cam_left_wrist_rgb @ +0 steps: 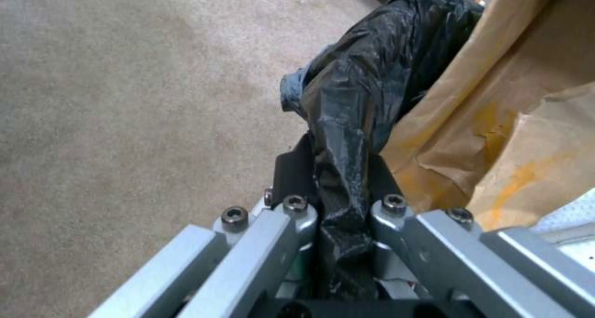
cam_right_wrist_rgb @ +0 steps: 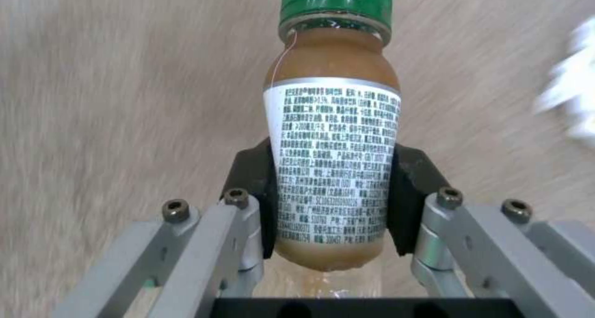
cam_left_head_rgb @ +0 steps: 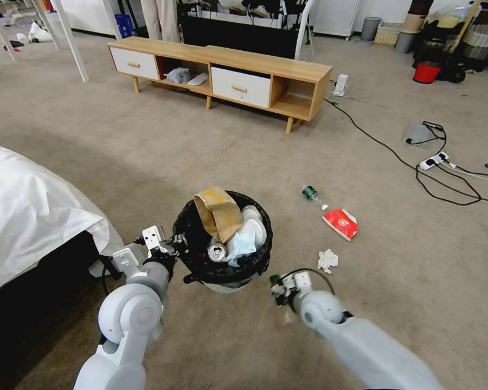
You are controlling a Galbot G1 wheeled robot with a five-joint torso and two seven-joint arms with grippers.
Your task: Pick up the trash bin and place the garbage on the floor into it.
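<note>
Firstly, a white-covered bed stands at the robot's left, and a long wooden cabinet with white drawers stands far ahead. Black cables and a power strip lie on the carpet at the right.

The trash bin hangs upright just before the robot, its black bag rim clamped in the left pincer. A brown paper bag, a can and white tissues fill it.

The right pincer, beside the bin, is clamped on a green-capped bottle; the bottle's long axis runs across the pincer's fingers, cap up.

On the floor to the right lie a red packet, a second bottle lying slanted, and a white tissue.
</note>
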